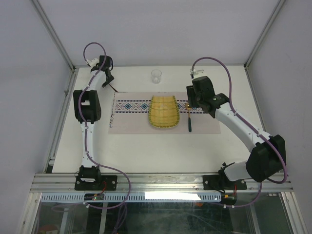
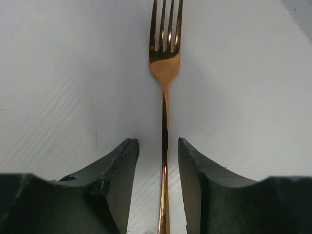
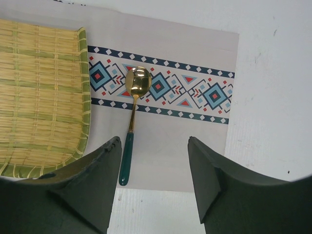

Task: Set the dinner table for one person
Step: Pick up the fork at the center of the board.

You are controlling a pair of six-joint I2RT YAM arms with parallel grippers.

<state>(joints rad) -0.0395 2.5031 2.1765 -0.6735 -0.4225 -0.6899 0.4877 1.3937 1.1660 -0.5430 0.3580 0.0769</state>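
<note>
The table was big, flat and white. It lay under both grippers.

The left gripper was low over the table near its far left corner. Its two fingers were spread apart. A shiny gold fork lay flat on the white top. Its thin handle ran between the fingers. There was a gap on each side, a wider one on the left, so the fingers were not pinching it. The prongs pointed away from the gripper.

The right gripper hung above the right part of the table, over the right end of a long mat. Its fingers were spread wide and held nothing. A spoon with a gold bowl and a dark green handle lay on the mat below. The end of its handle was close to the left finger. The spoon's bowl sat on the blue and red band.

A yellow woven tray sat on the middle of the mat, just left of the spoon. A small clear cup stood near the far edge of the table, past the mat.

A metal rail ran along the near edge, where the arms were bolted on. Plain pale walls stood on the far side and on both other sides.
</note>
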